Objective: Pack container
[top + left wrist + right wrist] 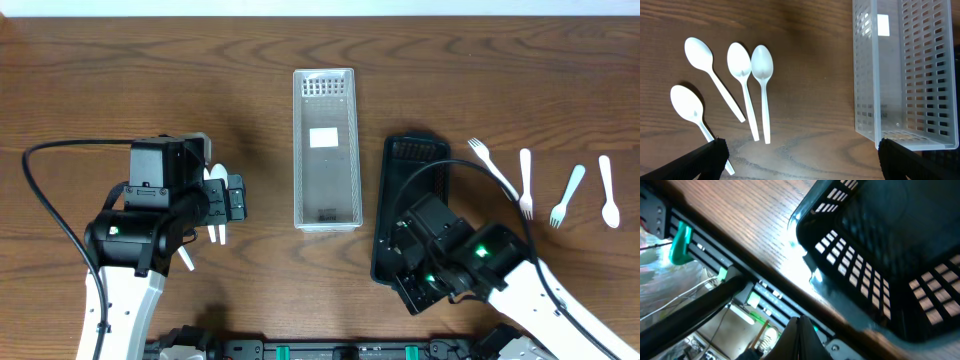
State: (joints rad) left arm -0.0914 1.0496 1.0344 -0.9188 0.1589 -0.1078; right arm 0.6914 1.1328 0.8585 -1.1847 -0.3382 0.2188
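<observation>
A white slotted container point(325, 150) stands empty at the table's middle, and shows at the right of the left wrist view point(905, 75). A black slotted container point(410, 165) lies to its right, partly under my right arm, and shows in the right wrist view point(880, 245). Several white plastic spoons point(747, 80) lie on the wood, mostly hidden under my left arm in the overhead view point(216, 180). My left gripper point(802, 160) is open and empty high above the spoons. My right gripper point(800, 340) is shut with nothing seen in it, at the black container's near end by the table's front edge.
Two white forks point(526, 183), one pale turquoise fork and one white spoon point(608, 190) lie at the far right. A rail with cables and green clips point(680, 245) runs below the table's front edge.
</observation>
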